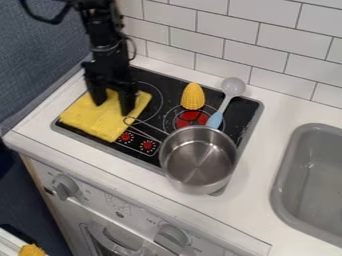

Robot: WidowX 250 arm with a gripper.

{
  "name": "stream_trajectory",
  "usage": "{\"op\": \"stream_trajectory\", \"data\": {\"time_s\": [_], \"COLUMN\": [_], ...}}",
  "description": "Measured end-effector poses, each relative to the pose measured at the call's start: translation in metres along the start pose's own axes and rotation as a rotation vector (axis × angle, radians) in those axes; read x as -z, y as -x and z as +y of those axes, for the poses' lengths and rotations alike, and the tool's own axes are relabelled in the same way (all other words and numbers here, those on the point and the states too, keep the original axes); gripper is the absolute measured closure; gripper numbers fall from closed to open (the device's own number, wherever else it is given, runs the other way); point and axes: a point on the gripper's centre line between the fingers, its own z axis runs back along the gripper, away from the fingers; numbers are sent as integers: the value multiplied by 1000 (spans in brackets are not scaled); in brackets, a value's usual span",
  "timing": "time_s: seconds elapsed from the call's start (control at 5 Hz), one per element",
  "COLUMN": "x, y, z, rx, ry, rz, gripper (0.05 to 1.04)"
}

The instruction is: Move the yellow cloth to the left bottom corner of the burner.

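Grey knobs (172, 238) stand out from the toy oven front (143, 217), below the black cooktop (244, 110). Behind them the yellow cloth (97, 119) lies over the left part of that cooktop, its near end close to the left bottom corner, so probably only a small shift is called for.

The gripper (113, 100) is open, its two fingers spread and pointing down at the far half of the cloth; whether the tips touch it I cannot tell.

Expect something light and soft, folded thick enough to pinch but too limp to push straight: shoved from one edge, it would likely bunch or open out. It should not break, and fabric ought to grip well. Best hold is a raised pleat near the middle — a corner alone might peel up just one layer. Mind the right edge, where the wire handle (147, 125) of the steel saucepan (198, 157) comes right up to the cloth and could snag.
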Motion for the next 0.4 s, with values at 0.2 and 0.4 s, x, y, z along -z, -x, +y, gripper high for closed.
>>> {"op": "stream_trajectory", "data": {"time_s": [0.2,0.4], "x": [1,3], "y": [15,19], "z": [9,9], "rx": [-24,-21], "ry": [-8,-5], "rz": [18,25], "gripper": [84,84]}}
